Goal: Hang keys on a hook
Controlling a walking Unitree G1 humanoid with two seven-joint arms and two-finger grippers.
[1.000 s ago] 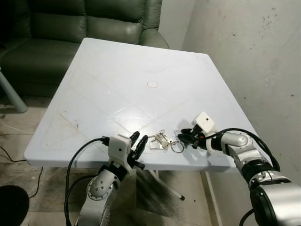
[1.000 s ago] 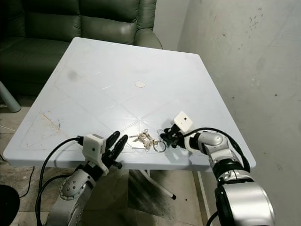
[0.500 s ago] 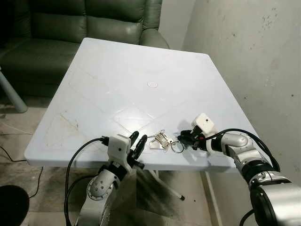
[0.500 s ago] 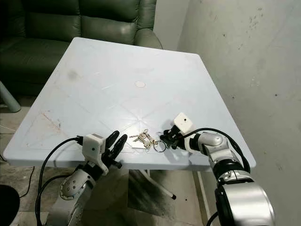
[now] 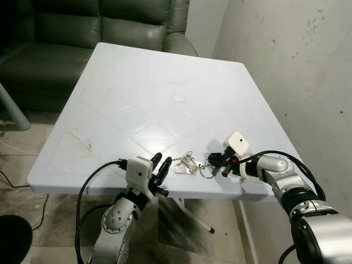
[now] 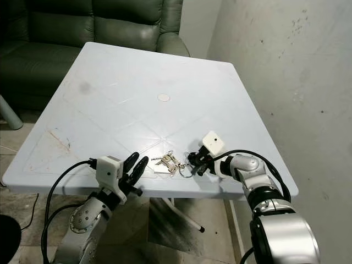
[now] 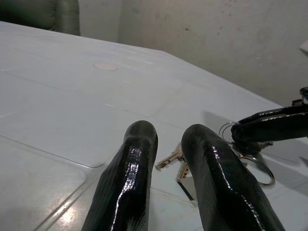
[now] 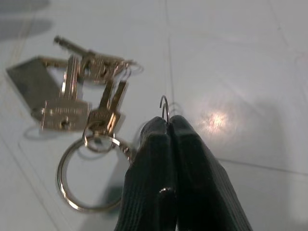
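Barely shifted, right gripper (image 8: 168, 126) pinches keys' (image 8: 82, 108) thin ring, mostly hidden.

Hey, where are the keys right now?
In the left eye view, the keys lie near the table's front edge, between the left gripper and the right gripper.

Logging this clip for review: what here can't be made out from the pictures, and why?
- How many keys are in the bunch: they overlap in the right wrist view and are too small in the eye views.
- How much of the thin ring the right claw pinches: its shut fingers cover all but a sliver.
- The key bunch in the left wrist view: the left claw blocks part of it.
- Any writing on the keys: blurred.
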